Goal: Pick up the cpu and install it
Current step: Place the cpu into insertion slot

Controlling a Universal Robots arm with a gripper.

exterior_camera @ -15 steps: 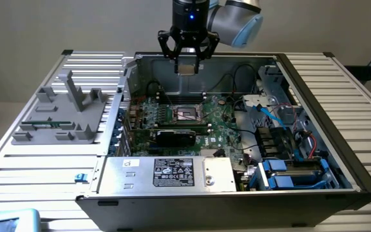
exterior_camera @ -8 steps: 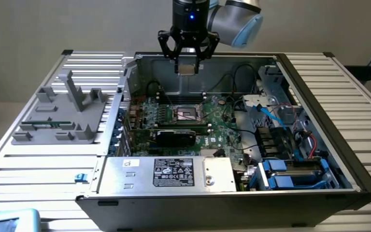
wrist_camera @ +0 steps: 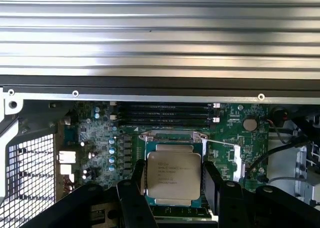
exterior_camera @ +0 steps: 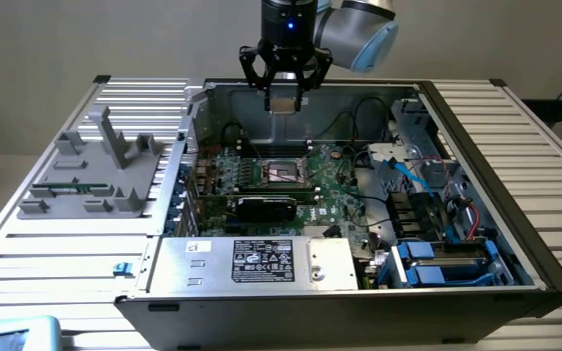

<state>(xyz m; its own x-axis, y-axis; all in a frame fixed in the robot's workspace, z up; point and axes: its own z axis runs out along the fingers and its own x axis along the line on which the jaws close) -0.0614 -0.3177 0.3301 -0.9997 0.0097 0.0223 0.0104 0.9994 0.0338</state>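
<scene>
Wrist view: my claw is pinching the cpu by two opposite edges, right between my fingers, with the open socket below. Guessing it's light and stiff but delicate underneath, so the rim's the spot to grab. Flat square, shiny silver-grey lid, printed text, thin rim.

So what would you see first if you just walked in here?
The black gripper hangs above the open computer case, pinching the shiny square cpu. Below it lies the dark socket on the green motherboard. A silver box with a black label fills the case's edge nearest the exterior camera.
</scene>
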